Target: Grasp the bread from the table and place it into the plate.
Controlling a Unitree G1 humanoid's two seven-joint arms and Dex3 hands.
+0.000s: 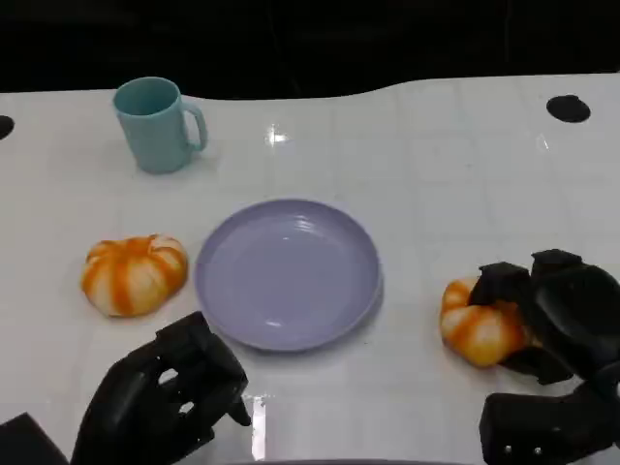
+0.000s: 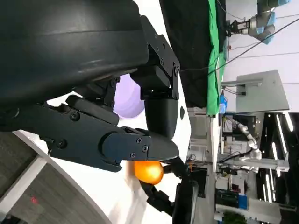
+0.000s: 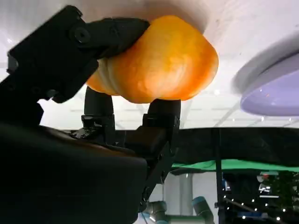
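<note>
On the white counter, the right-side bread is gripped by the right robot hand beside the plate. Nothing is yet placed; lift and transfer remain. The left robot hand is curled on nothing.

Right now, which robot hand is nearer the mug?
Left. The left robot hand sits at the near edge, on the same side as the mug; the right robot hand grips a bread across the plate.

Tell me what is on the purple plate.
Nothing lies on the round purple plate; its whole face shows bare. One orange-striped bread roll sits left of it, another in the right hand.
</note>
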